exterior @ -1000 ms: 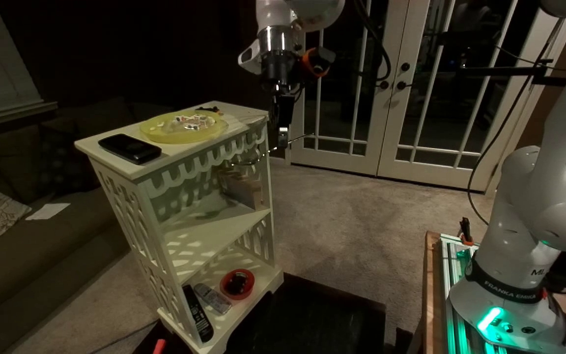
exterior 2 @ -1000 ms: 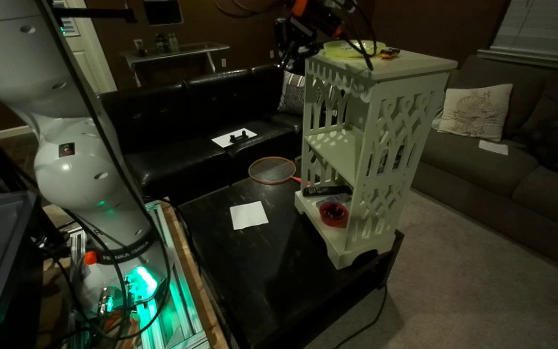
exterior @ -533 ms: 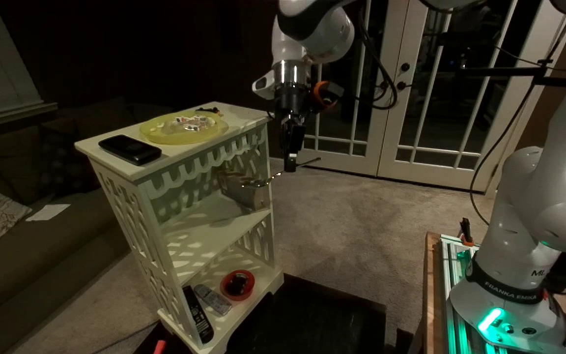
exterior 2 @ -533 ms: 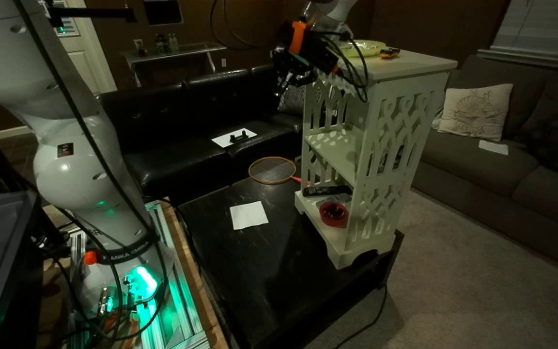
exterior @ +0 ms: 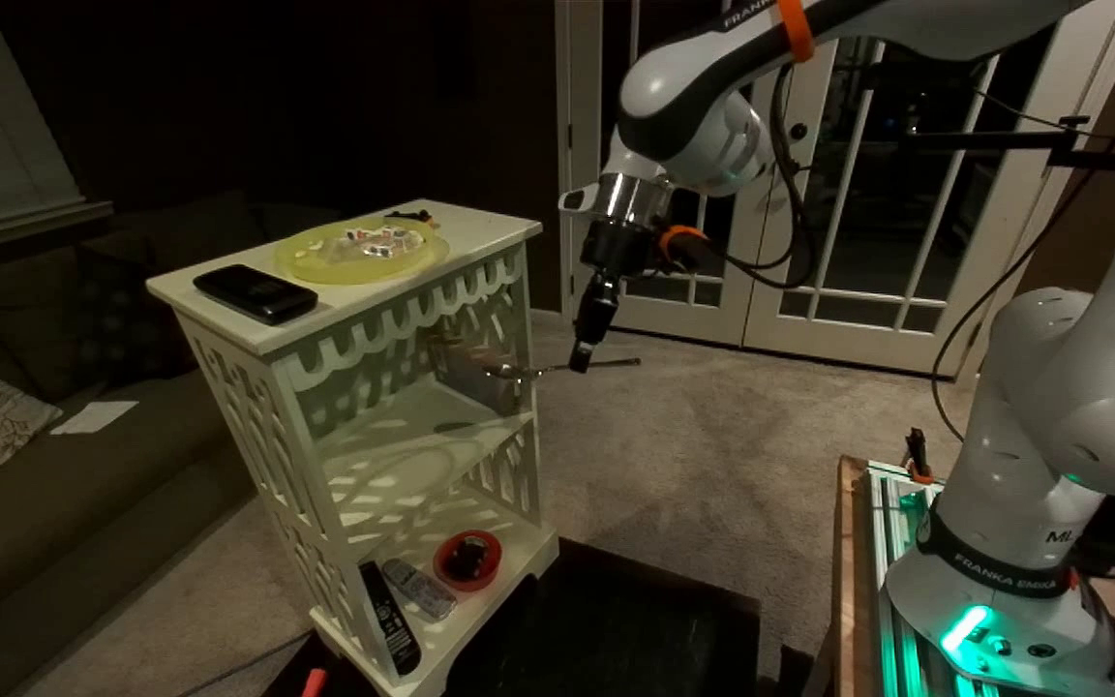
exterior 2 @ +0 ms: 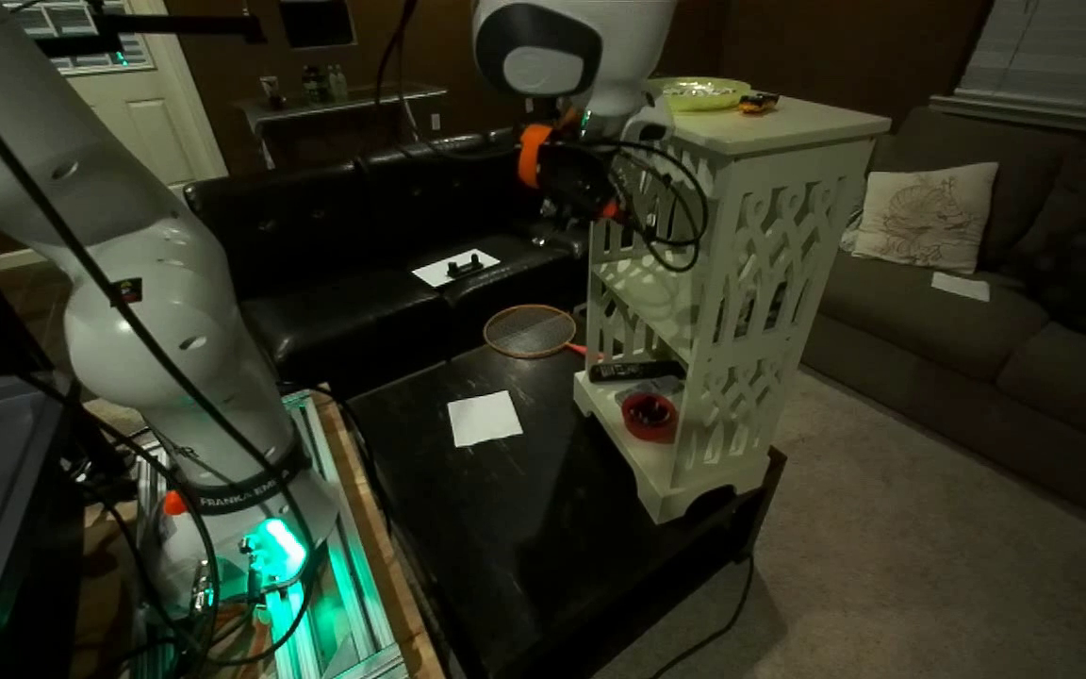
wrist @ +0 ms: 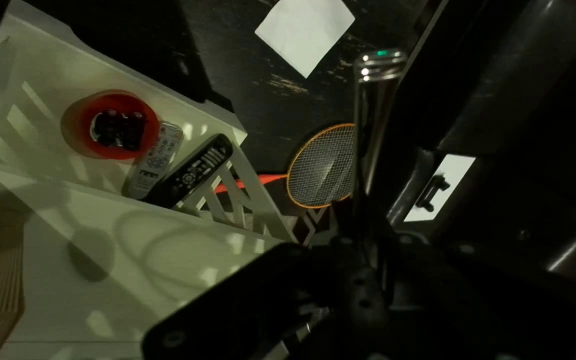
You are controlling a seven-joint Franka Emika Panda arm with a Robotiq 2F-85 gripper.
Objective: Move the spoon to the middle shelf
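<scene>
Where the tool (exterior: pixel 580 360) pinches tight, spoon (exterior: pixel 530 372) held

The stand (exterior 2: pixel 705 325) is cream-white, lattice-patterned at the sides, its middle shelf (exterior: pixel 403 455) mottled with light and shadow. On top of the stand the plate (exterior: pixel 354 274) is yellow and the device (exterior: pixel 256 293) black — low inside the stand, a red bowl (exterior: pixel 468 583), a grey remote (wrist: pixel 155 159) and a black remote (wrist: pixel 191 171). The spoon (wrist: pixel 372 115) is silvery, the pincer (exterior: pixel 581 358) black, the table (exterior 2: pixel 543 509) under the stand black.
</scene>
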